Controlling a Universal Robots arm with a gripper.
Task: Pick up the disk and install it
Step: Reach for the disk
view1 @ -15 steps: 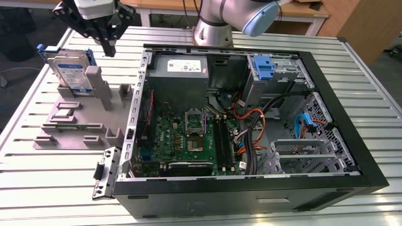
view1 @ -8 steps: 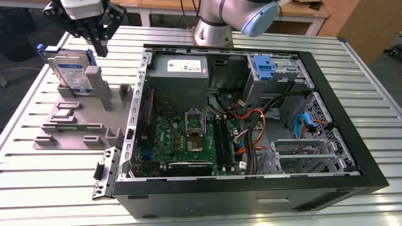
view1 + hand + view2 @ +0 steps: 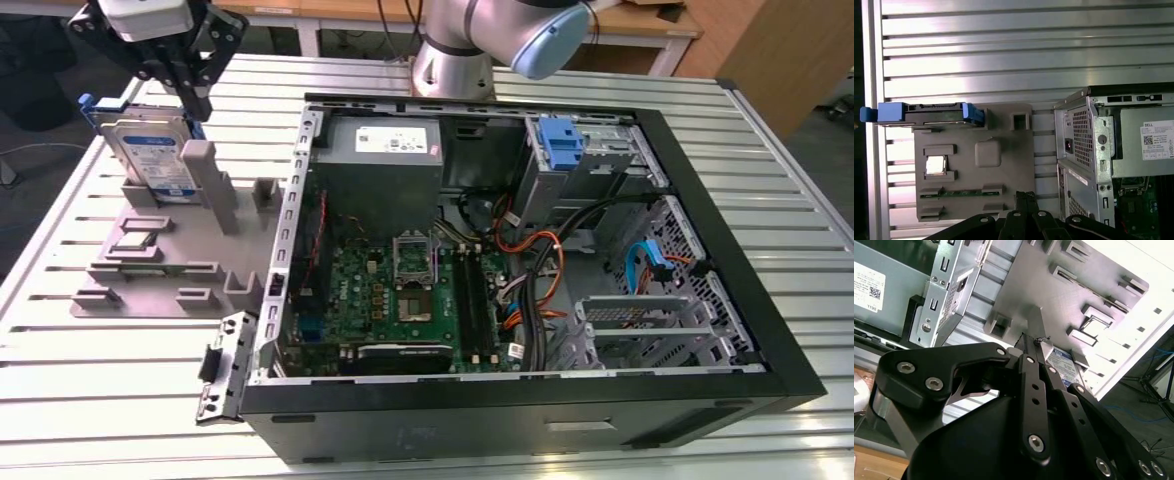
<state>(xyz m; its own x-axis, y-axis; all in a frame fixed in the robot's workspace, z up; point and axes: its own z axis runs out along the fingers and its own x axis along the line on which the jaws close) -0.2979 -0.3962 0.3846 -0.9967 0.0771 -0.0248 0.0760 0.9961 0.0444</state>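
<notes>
Closed jaws near disk (image 3: 1061, 361), grey fixture (image 3: 1021, 282)

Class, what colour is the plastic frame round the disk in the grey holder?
Blue; the frame round the disk shows best in the first wrist view.

The exterior view counts one disk (image 3: 140, 150) at ten o'clock, one grey holder block (image 3: 160, 270) at nine o'clock, one robot arm (image 3: 467, 50) at twelve o'clock, and one open computer case (image 3: 534, 395) containing one power supply (image 3: 380, 150), one motherboard (image 3: 387, 290) and one blue bracket (image 3: 561, 140).
</notes>
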